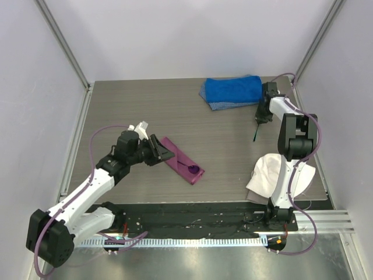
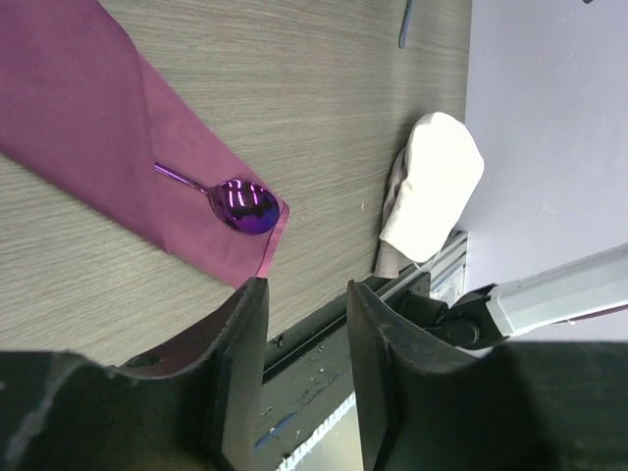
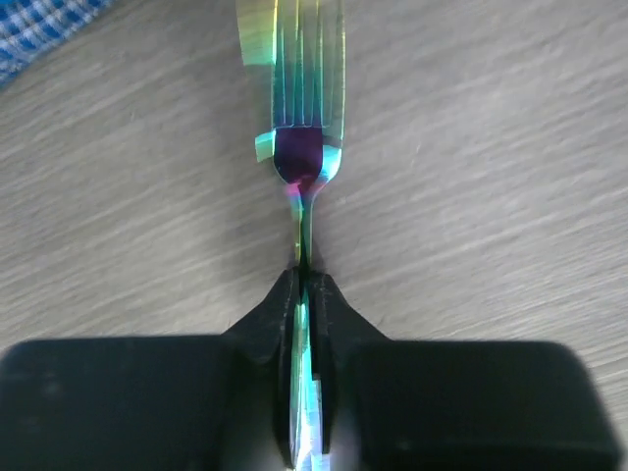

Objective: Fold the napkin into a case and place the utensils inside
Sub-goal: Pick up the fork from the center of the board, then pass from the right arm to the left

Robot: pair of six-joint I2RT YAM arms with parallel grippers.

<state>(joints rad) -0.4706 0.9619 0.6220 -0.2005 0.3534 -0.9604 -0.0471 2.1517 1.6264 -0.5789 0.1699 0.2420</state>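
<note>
Right gripper [image 3: 304, 285] is pinching the iridescent fork [image 3: 299, 118] tight by its thin handle, tines pointing to twelve in the wrist view. That's at two o'clock on the table [image 1: 145, 111], just beside the blue towel [image 1: 233, 90]. Left gripper [image 2: 306, 294] is standing partly open, gripping nothing, at nine o'clock of the folded magenta napkin [image 1: 178, 154]. The purple spoon [image 2: 240, 204] is lying on the napkin's five o'clock end. A white cloth [image 1: 280, 175] is sitting at four.

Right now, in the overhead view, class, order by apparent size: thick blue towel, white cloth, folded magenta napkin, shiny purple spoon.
1. Crumpled white cloth and thick blue towel: too alike to rank; the cloth is partly hidden.
2. Folded magenta napkin.
3. Shiny purple spoon.
</note>
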